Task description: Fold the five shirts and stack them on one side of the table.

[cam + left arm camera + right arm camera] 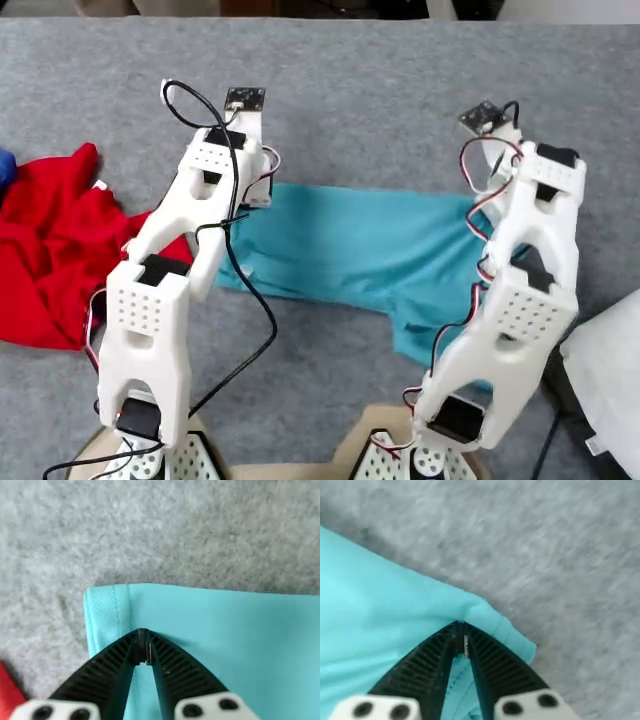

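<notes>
Pinched shut, tip to tip, my left pincer (141,635) sits on the teal shirt (225,630) just inside its hemmed corner, with the stitched edge running beside the jaws. I judge there is a nip of cloth between them. My right pincer (459,627) is closed the same way on the opposite corner of that shirt, where the fabric puckers up around the tips, so I count that as a real grip too.

From above, the teal shirt (350,245) lies spread across the grey felt table cover (400,90) as a broad band between my two arms. One part trails down toward my right arm's base. A crumpled red shirt (50,260) lies just beside my left arm, touching the teal one's end, and a white garment (610,370) lies at the table's edge past my right arm. Neither of them looks folded.

By my reckoning I am in the middle of folding the teal shirt, holding its two far corners ready for a fold. The job as a whole looks barely begun.

The next move calls for both arms to rise together and carry the far edge over toward the near one. They must travel level and at one pace, so the cloth between them stays taut and lands square. If one grip has only caught the hem's surface, that corner may slip free as it lifts.
</notes>
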`<state>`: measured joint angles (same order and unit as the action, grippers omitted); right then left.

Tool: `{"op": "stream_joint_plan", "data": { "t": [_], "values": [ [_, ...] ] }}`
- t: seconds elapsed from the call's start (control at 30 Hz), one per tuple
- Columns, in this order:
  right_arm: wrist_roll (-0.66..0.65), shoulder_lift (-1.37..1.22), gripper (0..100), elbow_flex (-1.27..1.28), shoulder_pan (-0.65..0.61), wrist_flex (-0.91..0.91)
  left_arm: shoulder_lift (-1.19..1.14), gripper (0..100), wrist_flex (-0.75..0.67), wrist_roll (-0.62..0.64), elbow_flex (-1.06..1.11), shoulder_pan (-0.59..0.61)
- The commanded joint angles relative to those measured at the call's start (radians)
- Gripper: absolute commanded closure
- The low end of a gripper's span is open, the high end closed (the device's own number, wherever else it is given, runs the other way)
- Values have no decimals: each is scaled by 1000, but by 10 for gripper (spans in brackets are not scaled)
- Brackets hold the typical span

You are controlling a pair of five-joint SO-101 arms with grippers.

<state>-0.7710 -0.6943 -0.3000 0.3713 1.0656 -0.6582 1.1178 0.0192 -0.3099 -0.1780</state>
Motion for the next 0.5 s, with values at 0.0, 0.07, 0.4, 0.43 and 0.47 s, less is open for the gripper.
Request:
{"op": "stream_joint_plan", "data": {
  "t": [0.0,0.07,0.4,0.43,0.47],
  "values": [
    [-21,-8,976,-124,8,55,-7,981,-3,-3,-60,8],
    [-49,4,976,-150,7,143,-21,981,9,-3,-80,8],
    [-132,369,975,79,1,298,-24,981,153,-6,-195,11],
    [-132,433,975,133,-2,295,-24,981,173,-9,-210,11],
    [-132,495,975,193,-4,287,-24,981,192,-11,-224,11]
  ]
}}
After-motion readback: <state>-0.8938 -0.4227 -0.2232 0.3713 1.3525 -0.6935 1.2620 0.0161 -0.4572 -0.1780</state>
